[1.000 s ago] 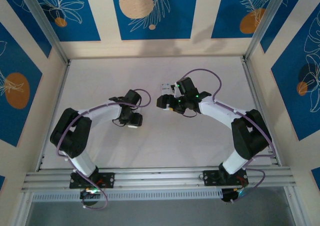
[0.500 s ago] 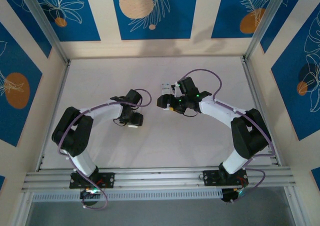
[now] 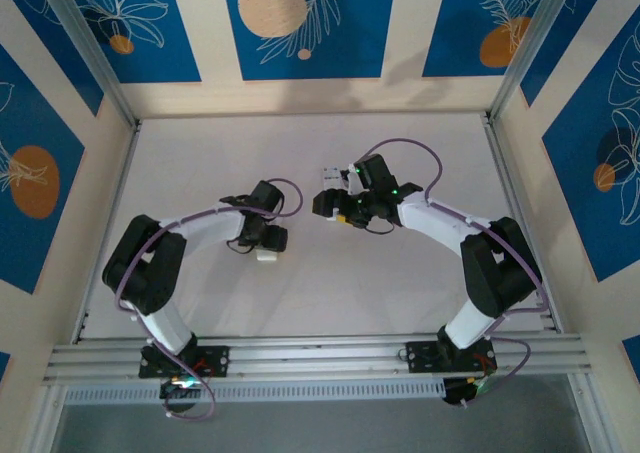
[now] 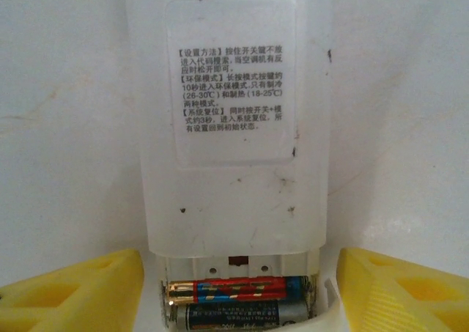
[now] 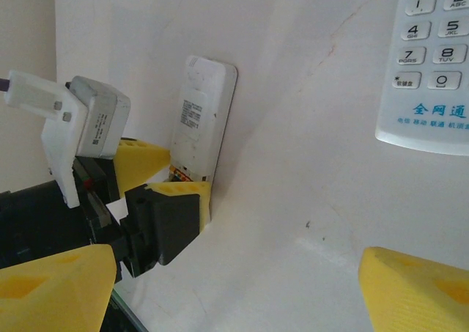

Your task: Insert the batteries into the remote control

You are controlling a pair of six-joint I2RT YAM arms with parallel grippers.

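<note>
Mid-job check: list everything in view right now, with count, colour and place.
labelled remote: 1, white, face down on the table, one end open.
batteries: 2, one red-blue with a gold end, one dark, side by side in that open end.
keypad remote: 1, white, buttons up, on the table beyond the right gripper.
table: 1, white, under everything.
left gripper: 1, yellow-tipped, open, astride the labelled remote's open end.
right gripper: 1, yellow-tipped, open, over bare table.

There are two remotes: a white face-down remote (image 4: 234,127) and, well apart from it, a keypad remote (image 5: 432,61). Two batteries sit side by side in the face-down remote's open compartment: a red-and-blue battery (image 4: 234,289) and a dark battery (image 4: 242,316).
</note>
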